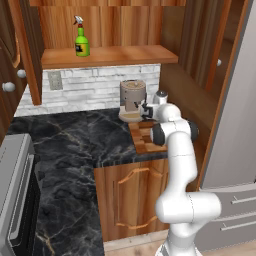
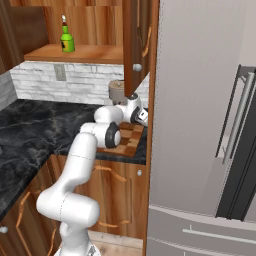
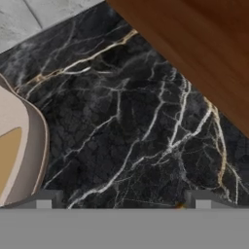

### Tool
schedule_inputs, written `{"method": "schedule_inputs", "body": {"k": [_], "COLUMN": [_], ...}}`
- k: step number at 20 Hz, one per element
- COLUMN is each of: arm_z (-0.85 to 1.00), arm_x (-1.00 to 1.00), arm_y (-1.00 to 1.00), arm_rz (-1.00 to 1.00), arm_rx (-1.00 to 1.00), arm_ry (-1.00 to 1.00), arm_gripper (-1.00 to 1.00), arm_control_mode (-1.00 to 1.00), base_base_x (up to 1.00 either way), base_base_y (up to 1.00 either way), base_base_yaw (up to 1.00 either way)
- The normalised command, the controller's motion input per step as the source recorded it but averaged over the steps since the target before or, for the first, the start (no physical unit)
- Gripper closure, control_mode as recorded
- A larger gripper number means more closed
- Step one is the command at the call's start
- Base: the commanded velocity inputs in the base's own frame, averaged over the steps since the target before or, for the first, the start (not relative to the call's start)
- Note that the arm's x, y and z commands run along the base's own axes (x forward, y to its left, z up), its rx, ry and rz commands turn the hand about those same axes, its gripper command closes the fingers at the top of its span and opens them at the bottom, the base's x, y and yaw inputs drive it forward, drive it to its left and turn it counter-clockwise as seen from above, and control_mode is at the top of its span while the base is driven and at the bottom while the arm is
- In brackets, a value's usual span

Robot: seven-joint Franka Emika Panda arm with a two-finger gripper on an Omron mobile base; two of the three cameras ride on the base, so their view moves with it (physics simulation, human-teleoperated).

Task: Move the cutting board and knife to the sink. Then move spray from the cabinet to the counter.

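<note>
Counter (image 1: 75, 145) black marble. Board (image 1: 143, 140) at its right end under the arm, long axis running toward the wall. Gripper (image 3: 121, 200) low over bare counter, fingers spread, holding nothing. Spray (image 1: 82, 41) upright on cabinet (image 1: 107, 55) shelf beyond.

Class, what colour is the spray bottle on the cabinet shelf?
Bright green spray, white nozzle; clearest in the left base view.

One spray (image 1: 82, 41) at eleven o'clock, one cutting board (image 1: 144, 137) at centre, one coffee machine (image 1: 132, 100) (just above it), one wall outlet (image 1: 55, 80), and one counter (image 1: 75, 145).
</note>
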Motion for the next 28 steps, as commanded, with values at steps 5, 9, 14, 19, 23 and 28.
{"method": "schedule_inputs", "body": {"k": [5, 9, 14, 19, 23, 28], "arm_z": [-0.48, -0.66, -0.85, -0.78, -0.44, -0.17], "arm_x": [-0.53, -0.24, -0.97, -1.0, -1.0, -1.0], "arm_y": [0.0, 0.0, 0.28, 0.36, 0.33, 0.43], "arm_rz": [0.0, 0.0, 0.0, 0.06, 0.11, 0.12], "arm_rx": [-0.02, -0.07, -0.36, -0.16, 0.0, 0.0], "arm_ry": [0.0, 0.0, -0.41, -0.11, 0.2, 0.24], "arm_gripper": [-1.0, -1.0, -1.0, -1.0, -1.0, -1.0], "arm_control_mode": [-1.0, -1.0, -1.0, -1.0, -1.0, -1.0], "base_base_x": [0.0, 0.0, 0.0, 0.0, 0.0, 0.0], "base_base_y": [0.0, 0.0, 0.0, 0.0, 0.0, 0.0], "base_base_yaw": [0.0, 0.0, 0.0, 0.0, 0.0, 0.0]}}
